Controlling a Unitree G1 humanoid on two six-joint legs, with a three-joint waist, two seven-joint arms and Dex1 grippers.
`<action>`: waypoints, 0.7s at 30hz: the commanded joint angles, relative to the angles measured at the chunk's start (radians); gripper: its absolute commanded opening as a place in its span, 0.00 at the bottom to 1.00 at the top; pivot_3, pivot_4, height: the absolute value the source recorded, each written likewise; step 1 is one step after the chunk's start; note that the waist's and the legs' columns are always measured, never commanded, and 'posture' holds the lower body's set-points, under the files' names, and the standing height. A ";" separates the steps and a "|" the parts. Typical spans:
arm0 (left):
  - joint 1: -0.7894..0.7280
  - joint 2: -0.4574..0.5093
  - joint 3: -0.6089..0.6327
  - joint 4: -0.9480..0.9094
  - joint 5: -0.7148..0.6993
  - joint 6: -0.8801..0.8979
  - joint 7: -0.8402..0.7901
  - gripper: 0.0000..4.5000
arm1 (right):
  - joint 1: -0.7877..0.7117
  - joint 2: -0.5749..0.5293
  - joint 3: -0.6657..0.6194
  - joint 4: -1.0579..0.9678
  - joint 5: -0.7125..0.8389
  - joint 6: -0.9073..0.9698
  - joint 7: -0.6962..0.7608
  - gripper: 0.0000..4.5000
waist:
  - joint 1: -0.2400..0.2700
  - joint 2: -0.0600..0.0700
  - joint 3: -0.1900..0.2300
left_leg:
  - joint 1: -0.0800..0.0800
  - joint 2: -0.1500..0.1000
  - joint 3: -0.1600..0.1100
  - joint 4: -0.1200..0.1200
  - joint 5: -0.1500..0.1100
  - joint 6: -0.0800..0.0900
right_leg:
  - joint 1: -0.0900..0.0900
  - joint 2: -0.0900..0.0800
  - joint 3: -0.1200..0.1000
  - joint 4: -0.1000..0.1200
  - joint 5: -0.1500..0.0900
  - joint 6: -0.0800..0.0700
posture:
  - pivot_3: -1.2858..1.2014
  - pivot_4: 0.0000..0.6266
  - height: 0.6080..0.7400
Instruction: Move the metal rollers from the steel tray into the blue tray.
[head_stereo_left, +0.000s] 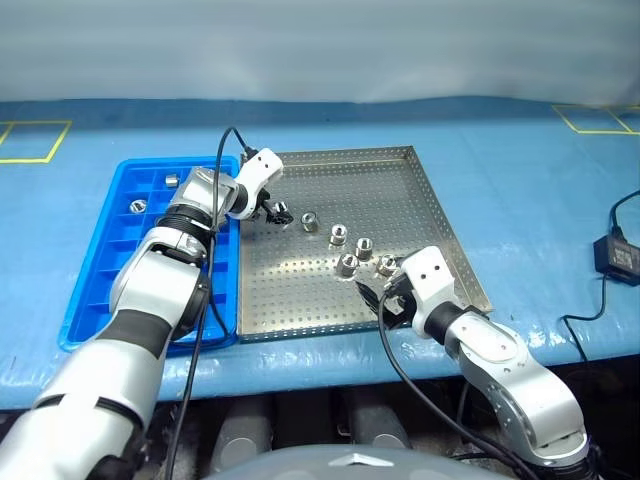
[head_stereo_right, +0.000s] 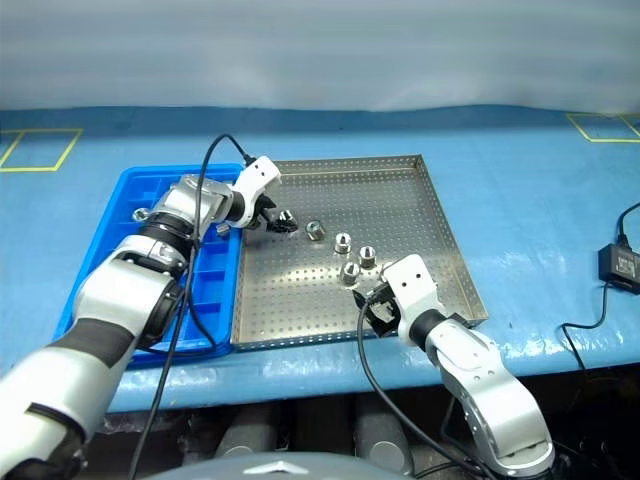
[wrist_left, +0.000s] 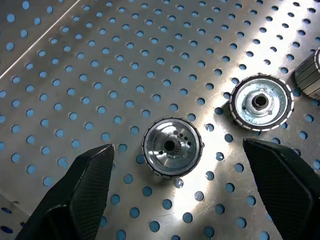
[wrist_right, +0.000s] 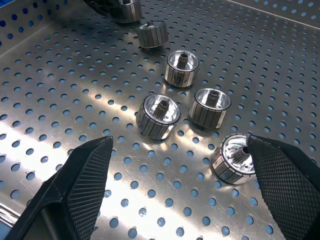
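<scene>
Blue counter (head_stereo_left: 520, 180): left gripper (wrist_left: 175, 170), fingers spread, should centre over nearest roller (wrist_left: 172, 146) on steel tray (head_stereo_left: 420, 200) before pinching; right gripper (wrist_right: 175, 190) idles spread.

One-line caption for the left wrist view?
Open left gripper poised over a metal roller on the steel tray, a second roller beside it.

You're looking at shiny silver metal rollers (wrist_right: 158, 116) with dark-striped sides, sitting on a silver-grey steel tray (head_stereo_left: 400, 190) dotted with round holes showing blue. The blue tray (head_stereo_left: 105, 250) is showing bright blue; yellow line markings (head_stereo_left: 35, 140) are crossing the blue table covering (head_stereo_left: 530, 200).
</scene>
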 joint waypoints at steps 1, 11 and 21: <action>-0.023 -0.015 0.014 0.012 0.018 -0.035 0.030 0.88 | 0.000 0.007 -0.010 -0.047 -0.008 -0.026 -0.009 1.00 | 0.000 0.000 0.000 | 0.000 0.000 0.000 0.000 0.000 0.000 | 0.000 0.000 0.000 0.000 0.001 -0.001 | 0.47 0.24 1.00; -0.007 0.008 0.088 -0.022 -0.012 -0.074 0.046 0.38 | 0.001 0.018 -0.001 -0.046 -0.011 -0.026 -0.007 1.00 | -0.003 0.000 0.000 | 0.000 0.001 0.003 0.000 -0.001 0.002 | -0.001 0.000 0.003 0.000 0.003 -0.003 | 0.47 0.24 1.00; 0.335 0.132 0.281 -0.785 -0.050 0.118 0.320 0.38 | -0.006 0.022 0.021 -0.043 -0.008 -0.015 0.005 1.00 | -0.010 0.001 -0.001 | 0.002 0.002 0.006 0.000 -0.002 0.003 | -0.001 -0.001 0.007 0.000 0.004 -0.003 | 0.49 0.24 1.00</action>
